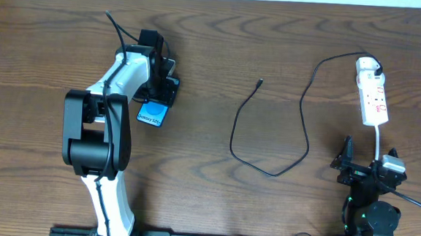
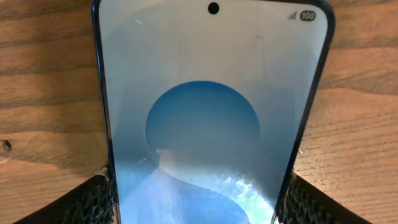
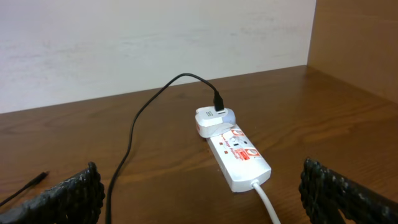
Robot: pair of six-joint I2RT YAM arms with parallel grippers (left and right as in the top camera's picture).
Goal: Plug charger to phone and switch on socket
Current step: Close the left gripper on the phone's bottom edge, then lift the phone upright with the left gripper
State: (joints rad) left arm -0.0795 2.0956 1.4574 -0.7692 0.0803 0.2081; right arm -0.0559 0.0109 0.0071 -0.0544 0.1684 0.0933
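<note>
The phone (image 1: 152,114) lies on the wooden table at the left, its screen lit blue. It fills the left wrist view (image 2: 211,124). My left gripper (image 1: 163,86) is over its middle, with both fingers (image 2: 199,202) pressed against its long edges. The black charger cable (image 1: 266,169) loops across the middle of the table, its free tip (image 1: 261,82) lying bare. Its white plug head (image 1: 367,67) sits in the white socket strip (image 1: 374,102), which also shows in the right wrist view (image 3: 239,158). My right gripper (image 1: 369,158) is open and empty, just in front of the strip (image 3: 199,193).
The strip's thick white cord (image 1: 379,139) runs toward my right arm, between the open fingers (image 3: 267,202). The cable passes near the right gripper's left finger (image 3: 127,155). A white wall borders the table's far edge.
</note>
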